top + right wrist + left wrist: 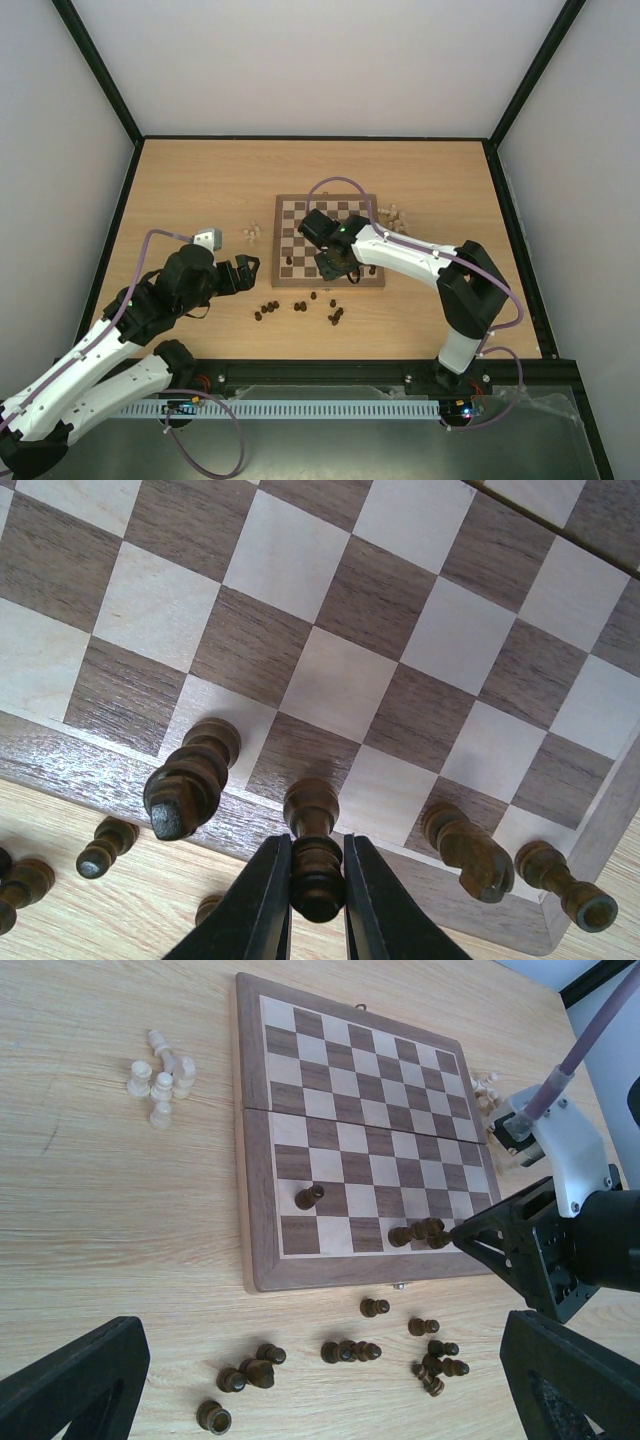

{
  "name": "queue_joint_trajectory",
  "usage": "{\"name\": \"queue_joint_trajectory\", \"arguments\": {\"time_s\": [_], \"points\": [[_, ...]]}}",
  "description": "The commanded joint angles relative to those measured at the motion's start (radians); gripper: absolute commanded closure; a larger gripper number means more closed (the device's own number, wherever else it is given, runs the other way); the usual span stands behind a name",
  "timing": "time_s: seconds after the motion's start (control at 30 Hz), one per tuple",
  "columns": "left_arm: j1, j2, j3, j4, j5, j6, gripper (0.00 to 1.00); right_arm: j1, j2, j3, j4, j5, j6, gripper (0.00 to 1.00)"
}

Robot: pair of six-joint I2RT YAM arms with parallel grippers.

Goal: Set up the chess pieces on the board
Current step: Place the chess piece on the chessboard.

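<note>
The right pincer (318, 885) is clenched on a dark, turned-wood chess piece (312, 825) at the near row of the checkered board (330, 680). The left pincer (247, 268) is spread wide over the grainy tabletop (100, 1220).

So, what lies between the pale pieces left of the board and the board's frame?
Nothing. Only bare tabletop separates the pale pieces from the frame of the board. The left wrist view shows this best.

Flat board (360, 1110) — pieces (350, 1351) mostly beside it.
</note>
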Motion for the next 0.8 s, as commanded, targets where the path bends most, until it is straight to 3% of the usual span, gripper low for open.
{"name": "queue_joint_trajectory", "arguments": {"time_s": [0.0, 0.77], "points": [[-0.003, 0.0, -0.011, -0.005, -0.003, 0.0, 0.0, -0.006, 0.024, 0.024, -0.024, 0.003, -0.018, 0.87], [-0.003, -0.009, -0.011, -0.008, -0.015, -0.004, 0.01, -0.021, 0.053, 0.026, 0.017, -0.031, -0.038, 0.86]]}}
